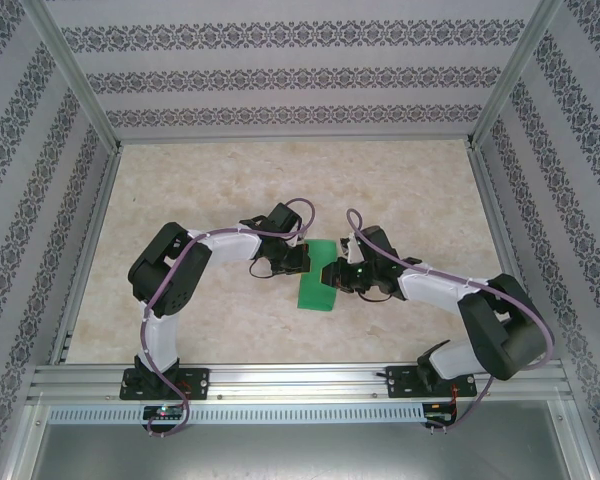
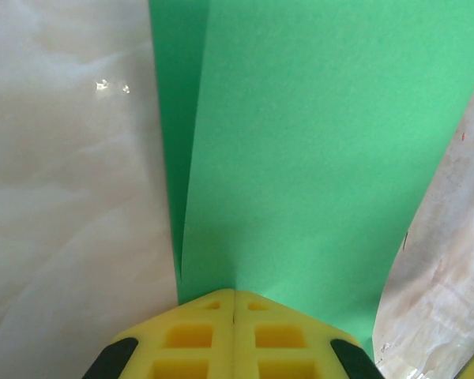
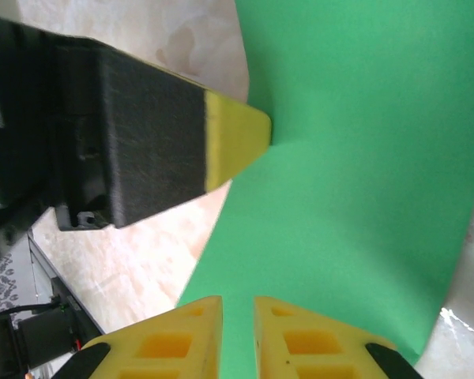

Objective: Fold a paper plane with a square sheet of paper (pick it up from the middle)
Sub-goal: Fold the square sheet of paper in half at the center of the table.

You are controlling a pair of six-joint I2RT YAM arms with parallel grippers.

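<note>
Mid-bench (image 1: 230,190), pale and marbled, is the square sheet of paper (image 1: 318,283): thin matte green, folded narrow, its long axis running near to far between both arms. The left gripper (image 2: 234,294) has its fingers clenched on the left edge. The right gripper (image 3: 237,304) has its fingers narrowly parted over the middle of the paper; I cannot tell if they pinch.

**Hidden and cut off**

From above, the far half of the thin bright green sheet of paper (image 1: 317,290) is partly hidden under the left gripper (image 1: 302,262) and the right gripper (image 1: 332,272), whose jaws are too small to read. In both wrist views the paper runs off the top edge.
</note>
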